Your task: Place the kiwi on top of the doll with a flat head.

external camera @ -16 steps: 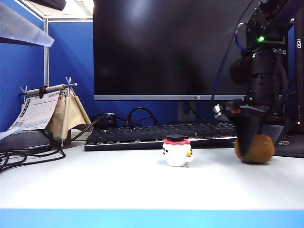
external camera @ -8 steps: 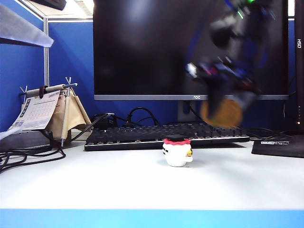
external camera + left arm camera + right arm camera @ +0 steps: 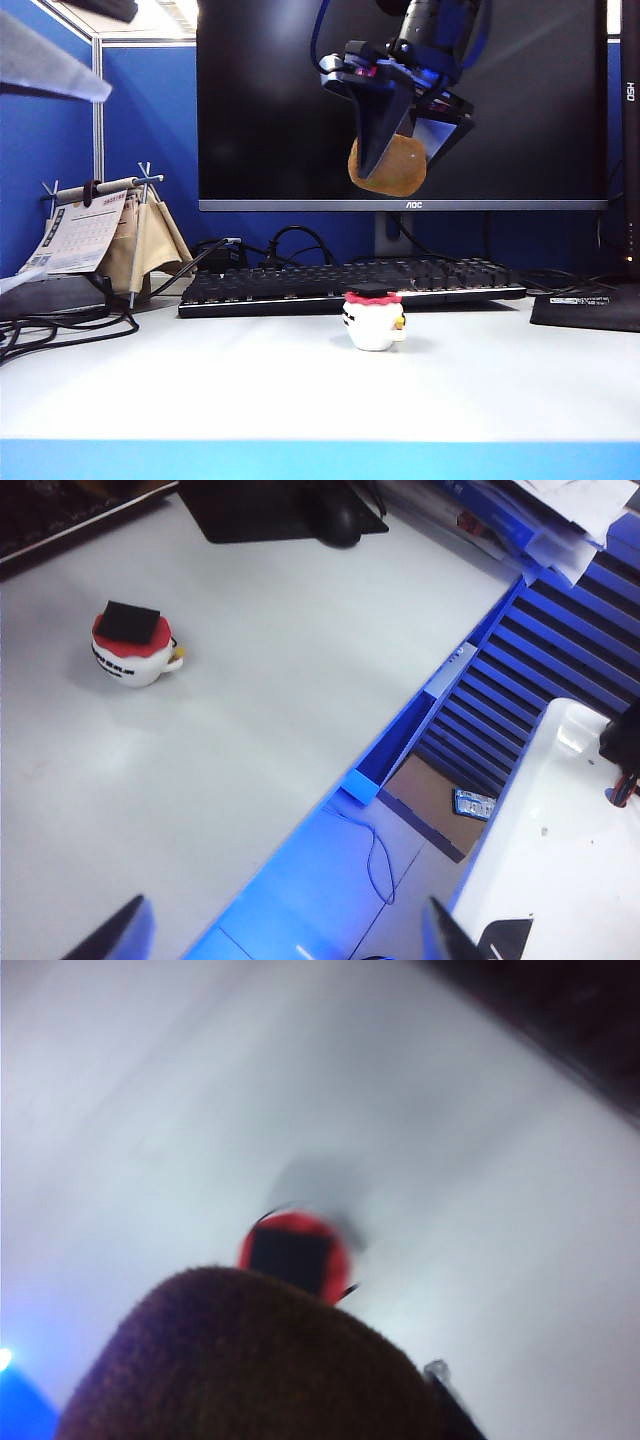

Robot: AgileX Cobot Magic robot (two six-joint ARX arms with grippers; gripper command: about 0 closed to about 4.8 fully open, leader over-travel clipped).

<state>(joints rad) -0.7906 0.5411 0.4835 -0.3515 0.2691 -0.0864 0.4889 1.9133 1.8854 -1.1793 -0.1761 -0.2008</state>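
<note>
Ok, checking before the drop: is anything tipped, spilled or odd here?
Nothing stands out. The doll sits upright on the table. The right claw holds the kiwi high above it. The left claw hangs open off the table's edge.

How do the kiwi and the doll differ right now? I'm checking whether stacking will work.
The kiwi hangs in the air in the right gripper, high over the doll, which stands on the table. The kiwi is plain brown and rounded; the doll is white with a red frill and flat black top. The kiwi looks a bit bigger. Both are small and roundish.
</note>
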